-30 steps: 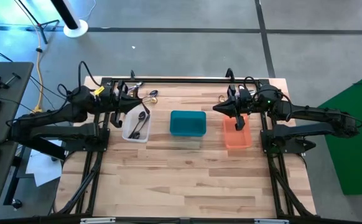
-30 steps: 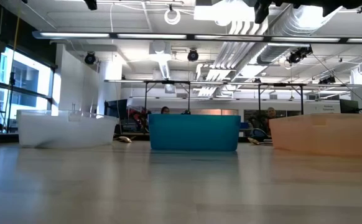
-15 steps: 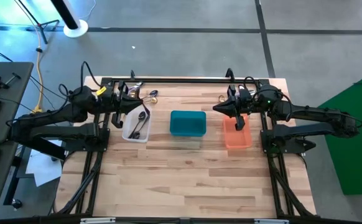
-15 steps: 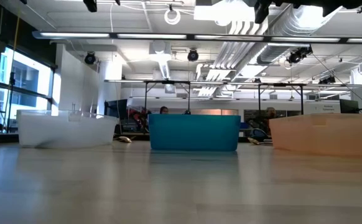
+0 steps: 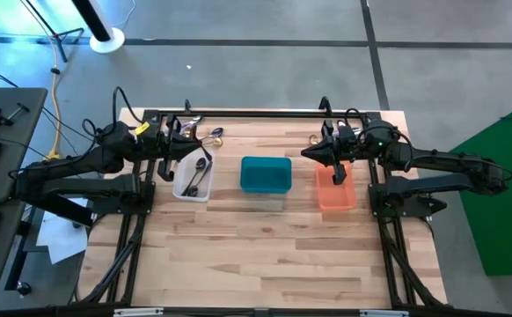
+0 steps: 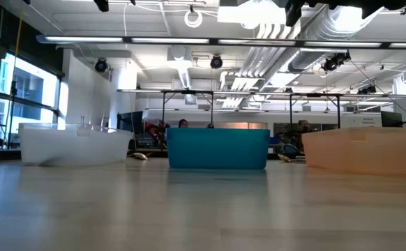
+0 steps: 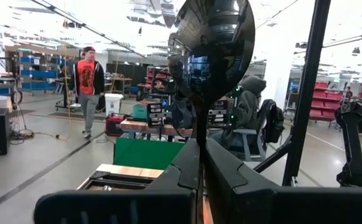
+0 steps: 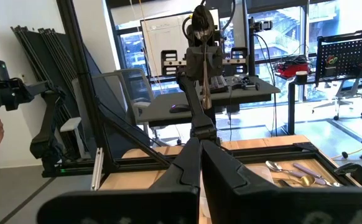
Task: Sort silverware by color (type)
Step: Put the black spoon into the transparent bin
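A: What does the left gripper (image 7: 201, 163) hold?

B: Its dark fingers are clamped on a dark glossy spoon (image 7: 211, 59), bowl upright, above the clear plastic bin (image 5: 192, 177). The handle hangs out below the fingers.

A: And the right gripper (image 5: 305, 153)?

B: Closed near the orange plastic bin (image 5: 336, 187), beside the teal plastic bin (image 5: 266, 174). Whether it pinches anything is hard to tell.

A: Other silverware?

B: Dark utensils (image 5: 200, 174) lie in the clear bin; loose gold and silver pieces (image 8: 293, 173) rest on the wooden table (image 5: 265, 246) at its far edge. A person in a red shirt (image 7: 88, 87) stands beyond.
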Controlling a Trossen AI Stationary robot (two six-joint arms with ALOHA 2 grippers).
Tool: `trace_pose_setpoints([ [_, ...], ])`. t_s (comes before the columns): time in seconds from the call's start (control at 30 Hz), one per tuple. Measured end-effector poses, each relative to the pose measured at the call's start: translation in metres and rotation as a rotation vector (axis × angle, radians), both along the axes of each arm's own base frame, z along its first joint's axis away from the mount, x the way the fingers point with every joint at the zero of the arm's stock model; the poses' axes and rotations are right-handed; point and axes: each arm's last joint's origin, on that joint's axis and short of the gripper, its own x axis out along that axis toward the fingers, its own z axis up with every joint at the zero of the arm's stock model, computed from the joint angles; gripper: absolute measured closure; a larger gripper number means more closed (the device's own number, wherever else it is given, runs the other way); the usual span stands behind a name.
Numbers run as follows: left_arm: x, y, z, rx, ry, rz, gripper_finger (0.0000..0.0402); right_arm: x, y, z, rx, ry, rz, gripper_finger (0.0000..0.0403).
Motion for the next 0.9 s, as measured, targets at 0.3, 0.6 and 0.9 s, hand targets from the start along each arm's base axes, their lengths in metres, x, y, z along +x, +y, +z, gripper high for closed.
trace_pose_setpoints([
  [0.3, 0.0, 0.0, 0.0, -0.143, 0.067, -0.028, 0.0401, 0.0, 0.0, 0.0, 0.0, 0.001, 0.0, 0.0403],
  [0.6, -0.007, 0.009, -0.019, -0.416, 0.514, 0.378, 0.0401, 0.0, 0.0, -0.005, 0.012, 0.048, -0.001, 0.0403],
  [0.9, 0.003, 0.022, -0.072, -0.679, 0.991, 0.583, 0.0401, 0.001, -0.001, -0.005, 0.012, 0.05, -0.025, 0.0403],
])
